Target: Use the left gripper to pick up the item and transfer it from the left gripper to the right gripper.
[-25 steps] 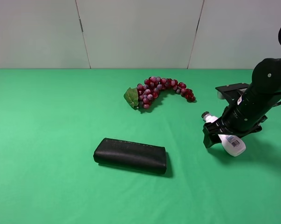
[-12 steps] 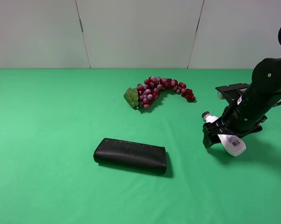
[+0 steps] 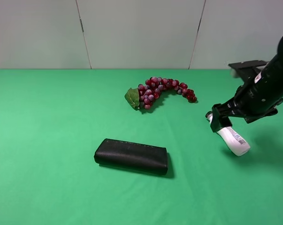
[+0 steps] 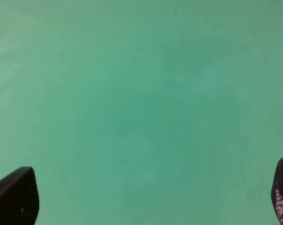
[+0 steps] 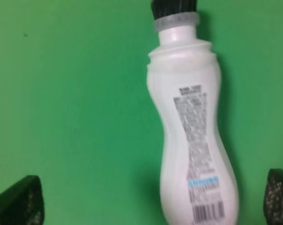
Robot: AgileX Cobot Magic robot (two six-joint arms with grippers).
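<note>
We find the bottle (image 3: 230, 136) lying on the green counter (image 3: 61, 140) at about three o'clock, well apart from the black case (image 3: 131, 156) and the grapes (image 3: 160, 91). Its long axis runs from the cap at ten o'clock to the base at four o'clock. Our right hand (image 3: 219, 123) hovers just over its cap end, fingers (image 5: 19, 201) spread wide with the bottle between them, ungripped. Our left hand (image 4: 141, 199), also spread, sees only bare counter, so it is clearly the farther one.

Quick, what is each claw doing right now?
Left claw: open, holding nothing.
Right claw: open above the bottle, not gripping it.
</note>
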